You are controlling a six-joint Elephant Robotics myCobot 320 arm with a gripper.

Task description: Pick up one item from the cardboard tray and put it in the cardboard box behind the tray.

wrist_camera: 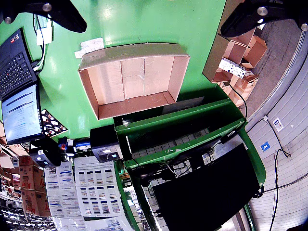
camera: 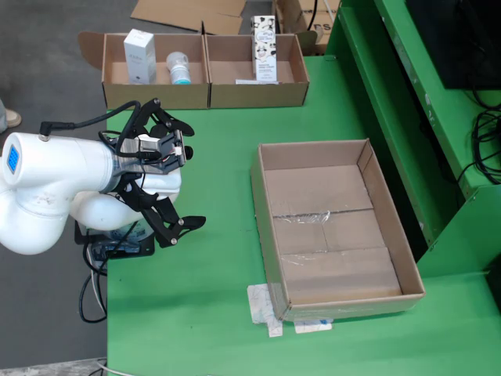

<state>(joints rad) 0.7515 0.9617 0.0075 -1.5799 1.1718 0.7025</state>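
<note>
Fixed view: the gripper (camera: 174, 176) hung with its jaws spread wide and nothing between them, over the table's (camera: 203, 313) left edge. The large tray (camera: 333, 227) lay to its right, bare inside. The box (camera: 205, 70) stood at the far edge, holding a white carton (camera: 139, 56), a small jar (camera: 180, 69) and a tall printed carton (camera: 264, 48). Nothing stood between gripper and tray. Gripper view: a laptop (wrist_camera: 19, 96) sat beside the tray (wrist_camera: 132, 79).

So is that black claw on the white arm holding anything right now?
No, nothing is held. The black claw gripper on the white arm is wide open and bare, off to the left of the large, empty brown cardboard tray in the fixed view.
</note>
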